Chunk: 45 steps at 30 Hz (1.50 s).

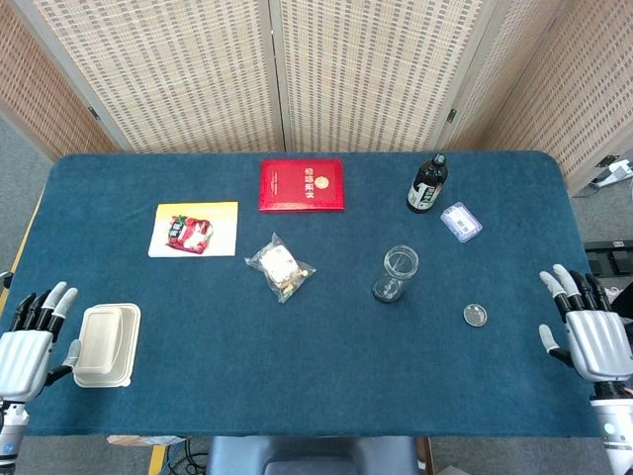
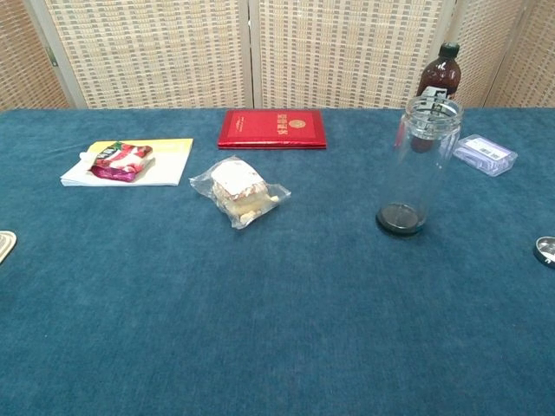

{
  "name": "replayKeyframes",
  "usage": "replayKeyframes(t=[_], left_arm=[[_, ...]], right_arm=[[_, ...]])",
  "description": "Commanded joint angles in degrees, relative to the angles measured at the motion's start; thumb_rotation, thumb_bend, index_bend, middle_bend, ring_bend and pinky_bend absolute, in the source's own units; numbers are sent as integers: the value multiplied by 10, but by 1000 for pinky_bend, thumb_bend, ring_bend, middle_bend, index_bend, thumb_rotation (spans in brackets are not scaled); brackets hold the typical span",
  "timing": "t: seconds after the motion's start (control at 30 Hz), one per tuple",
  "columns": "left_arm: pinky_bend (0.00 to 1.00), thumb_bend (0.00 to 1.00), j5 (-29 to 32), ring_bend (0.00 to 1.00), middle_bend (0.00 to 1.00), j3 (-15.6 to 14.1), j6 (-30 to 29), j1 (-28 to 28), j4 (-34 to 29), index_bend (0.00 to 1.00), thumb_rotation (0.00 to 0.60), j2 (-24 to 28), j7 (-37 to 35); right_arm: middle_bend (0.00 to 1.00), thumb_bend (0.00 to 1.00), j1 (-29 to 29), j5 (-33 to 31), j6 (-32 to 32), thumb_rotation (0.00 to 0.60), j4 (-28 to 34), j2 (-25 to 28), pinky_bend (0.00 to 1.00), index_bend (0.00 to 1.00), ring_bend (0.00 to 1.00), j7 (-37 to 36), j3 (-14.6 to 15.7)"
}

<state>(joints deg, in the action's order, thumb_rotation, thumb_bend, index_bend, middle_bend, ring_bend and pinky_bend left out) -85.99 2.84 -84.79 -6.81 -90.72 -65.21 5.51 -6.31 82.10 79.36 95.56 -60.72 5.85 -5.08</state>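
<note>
My left hand (image 1: 28, 341) hovers at the table's near left corner, fingers spread and empty, just left of a white lidded food box (image 1: 106, 344). At the near right edge my right hand (image 1: 586, 332) is likewise spread and holds nothing; the small round lid (image 1: 475, 316) lies to its left. A clear empty jar (image 1: 396, 273) (image 2: 418, 165) stands upright in the middle right. Neither hand shows in the chest view.
On the blue table (image 1: 316, 396) lie a bagged snack (image 1: 280, 266), a red booklet (image 1: 302, 184), a yellow card with a red pouch (image 1: 193, 230), a dark bottle (image 1: 427, 184) and a small clear case (image 1: 461, 221). Folding screens stand behind.
</note>
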Motion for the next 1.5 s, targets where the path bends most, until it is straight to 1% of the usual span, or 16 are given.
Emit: replayKeyframes(t=[0.03, 0.07, 0.13, 0.27, 0.43, 0.63, 0.87, 1.17, 1.33, 1.5], left_arm=[[11, 428, 3, 0, 10, 2, 2, -1, 1, 0, 600, 1, -2], [11, 427, 4, 0, 10, 2, 3, -1, 1, 0, 600, 1, -3], [11, 428, 6, 0, 10, 3, 4, -1, 2, 0, 600, 2, -4], [11, 428, 12, 0, 10, 5, 6, -2, 4, 0, 600, 3, -8], [11, 428, 13, 0, 10, 7, 5, -1, 5, 0, 600, 6, -20], [11, 428, 12, 0, 10, 7, 3, -1, 7, 0, 600, 8, -28], [11, 428, 10, 0, 10, 8, 2, -1, 10, 0, 600, 9, -34], [11, 427, 10, 0, 9, 9, -1, -1, 14, 0, 600, 8, -36], [11, 427, 9, 0, 7, 10, -4, -1, 17, 0, 600, 8, -36], [11, 426, 6, 0, 6, 10, -9, 0, 19, 0, 600, 8, -39]], right_arm=[[25, 422, -21, -19, -30, 600, 3, 14, 0, 270, 0, -14, -14], [25, 420, -27, -23, -38, 600, 2, 16, 0, 307, 0, -16, -17], [25, 420, -39, -37, -59, 600, 0, 21, 0, 349, 0, -14, -22], [24, 421, -62, -66, -103, 600, -5, 25, 0, 371, 0, -14, -31], [22, 440, -84, -96, -144, 600, -24, 14, 0, 425, 0, -10, -33], [18, 450, -95, -106, -164, 600, -51, -9, 0, 457, 0, -6, -25], [0, 455, -102, -109, -181, 600, -63, -18, 0, 457, 0, 8, -12], [0, 461, -119, -133, -207, 600, -76, -28, 0, 456, 0, 29, -9], [0, 461, -128, -143, -221, 600, -88, -38, 0, 404, 0, 41, -5], [0, 460, -132, -146, -227, 600, -97, -47, 0, 385, 0, 42, -1]])
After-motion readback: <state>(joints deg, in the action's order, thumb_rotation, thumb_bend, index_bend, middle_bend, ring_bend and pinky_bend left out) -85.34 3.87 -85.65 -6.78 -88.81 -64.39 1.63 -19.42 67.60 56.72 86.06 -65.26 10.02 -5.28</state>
